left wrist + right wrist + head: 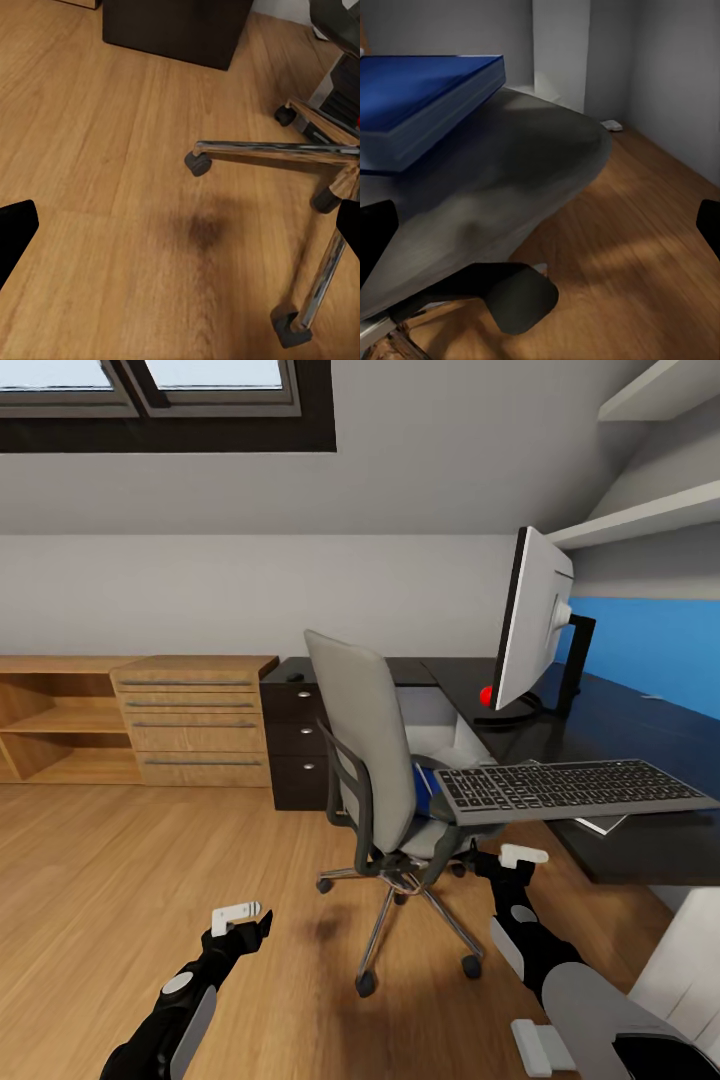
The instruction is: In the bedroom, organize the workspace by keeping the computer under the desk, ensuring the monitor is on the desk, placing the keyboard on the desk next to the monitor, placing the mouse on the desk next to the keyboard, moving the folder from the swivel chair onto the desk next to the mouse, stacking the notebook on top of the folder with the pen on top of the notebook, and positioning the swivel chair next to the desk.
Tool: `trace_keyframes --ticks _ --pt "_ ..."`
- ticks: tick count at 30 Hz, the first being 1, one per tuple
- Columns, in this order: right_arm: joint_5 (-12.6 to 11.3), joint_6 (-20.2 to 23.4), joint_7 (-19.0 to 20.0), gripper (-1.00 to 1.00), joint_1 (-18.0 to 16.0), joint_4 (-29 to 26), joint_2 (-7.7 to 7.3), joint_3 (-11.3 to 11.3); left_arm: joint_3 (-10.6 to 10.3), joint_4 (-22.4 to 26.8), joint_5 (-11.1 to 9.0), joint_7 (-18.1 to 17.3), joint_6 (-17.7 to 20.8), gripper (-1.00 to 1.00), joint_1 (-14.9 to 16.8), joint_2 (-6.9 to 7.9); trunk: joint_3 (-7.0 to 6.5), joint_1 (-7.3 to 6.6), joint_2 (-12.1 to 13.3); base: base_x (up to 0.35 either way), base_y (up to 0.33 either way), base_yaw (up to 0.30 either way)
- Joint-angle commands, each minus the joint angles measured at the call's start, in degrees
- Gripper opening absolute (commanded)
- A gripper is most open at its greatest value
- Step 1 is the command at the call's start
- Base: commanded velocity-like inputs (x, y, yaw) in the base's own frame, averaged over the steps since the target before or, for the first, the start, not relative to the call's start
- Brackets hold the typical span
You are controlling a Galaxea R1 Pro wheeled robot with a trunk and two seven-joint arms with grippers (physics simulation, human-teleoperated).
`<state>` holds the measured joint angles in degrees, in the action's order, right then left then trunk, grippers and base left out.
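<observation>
1. From the head camera we see a bedroom with a wooden floor (120, 860). A grey swivel chair (365, 760) stands just left of a black desk (640, 740), its back turned to us. On the desk, a monitor (530, 620) stands edge-on, with a red dot at its lower corner. A keyboard (570, 790) lies on the near part of the desk, its left end jutting past the edge above the chair seat. A small black mouse (295, 677) sits on the far left of the desk, above the black drawers. A sliver of the blue folder (424, 778) shows on the seat. A wooden drawer chest (195, 720) stands further left. Our left gripper (243, 927) hangs low over the floor; our right gripper (510, 870) is near the chair seat, below the keyboard.

2. The left wrist camera shows the chair's chrome legs and castors on the floor. The two dark fingertips (15, 232) stand wide apart with nothing between them.

3. The right wrist camera shows the folder (412, 94) lying flat on the grey seat. The fingertips (375, 240) are spread wide, empty.
</observation>
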<state>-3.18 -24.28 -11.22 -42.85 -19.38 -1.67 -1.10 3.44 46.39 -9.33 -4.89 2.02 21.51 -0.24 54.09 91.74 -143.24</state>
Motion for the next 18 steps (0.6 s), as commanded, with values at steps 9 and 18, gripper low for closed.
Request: trace_keyframes --ticks 9,18 --pt "-0.33 -0.24 0.06 1.00 -0.04 0.05 0.00 0.01 0.16 -0.06 -0.60 -0.47 0.18 1.00 0.02 -0.06 0.06 -0.01 -0.02 0.067 0.000 0.000" --pt "-0.33 -0.24 0.06 1.00 -0.04 0.05 0.00 -0.04 0.08 -0.07 -0.60 -0.48 0.18 1.00 0.02 -0.11 0.06 -0.01 -0.02 0.011 0.000 0.000"
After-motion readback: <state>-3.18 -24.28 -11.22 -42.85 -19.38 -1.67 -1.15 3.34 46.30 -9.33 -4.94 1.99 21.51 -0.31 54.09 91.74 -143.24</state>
